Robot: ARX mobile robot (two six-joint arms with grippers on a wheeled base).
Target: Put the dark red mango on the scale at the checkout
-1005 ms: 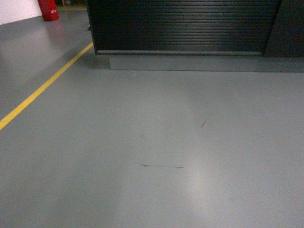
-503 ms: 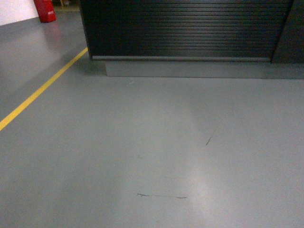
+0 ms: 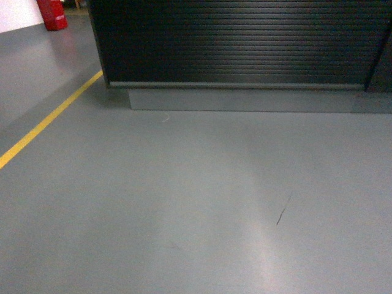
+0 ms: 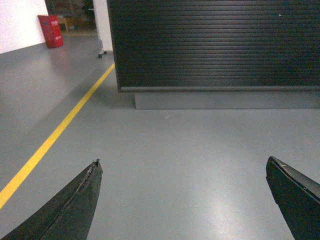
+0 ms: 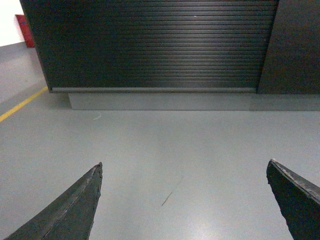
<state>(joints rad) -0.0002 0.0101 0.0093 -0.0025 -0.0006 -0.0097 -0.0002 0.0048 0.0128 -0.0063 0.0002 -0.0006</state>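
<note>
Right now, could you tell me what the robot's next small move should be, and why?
Probably roll straight ahead toward the checkout: only its ribbed front shows across bare floor, no mango or scale is visible, and the left gripper and right gripper are open and empty.

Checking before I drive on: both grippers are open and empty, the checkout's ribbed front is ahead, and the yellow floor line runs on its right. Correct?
Not quite. The head view shows the yellow floor line left of the checkout, not right. The left gripper and right gripper are open and empty.
</note>
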